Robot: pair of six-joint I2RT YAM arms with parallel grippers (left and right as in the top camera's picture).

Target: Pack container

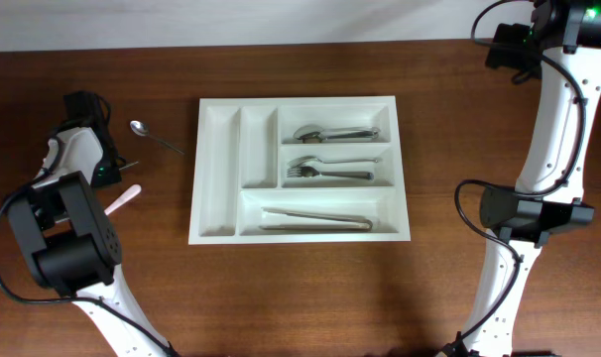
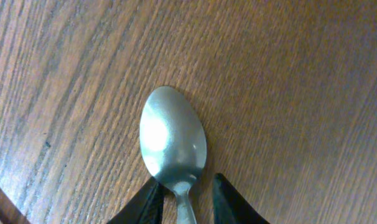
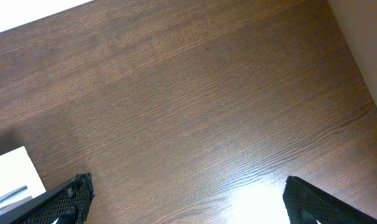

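The white container (image 1: 219, 178) lies mid-table, and its corner shows in the right wrist view (image 3: 8, 171). It holds metal spoons (image 1: 335, 133), forks (image 1: 330, 171) and long pale utensils (image 1: 315, 218) in its three wide compartments. A metal spoon (image 2: 173, 140) lies on the wood. My left gripper (image 2: 187, 190) is low over it, its fingers narrowly apart on either side of the spoon's neck, with gaps showing. My right gripper (image 3: 185, 199) is wide open and empty above bare table, right of the container.
A loose metal spoon (image 1: 147, 132) lies left of the container. A pale pinkish utensil end (image 1: 127, 196) sticks out from under the left arm (image 1: 77, 198). The right arm (image 1: 553, 109) stands along the table's right side.
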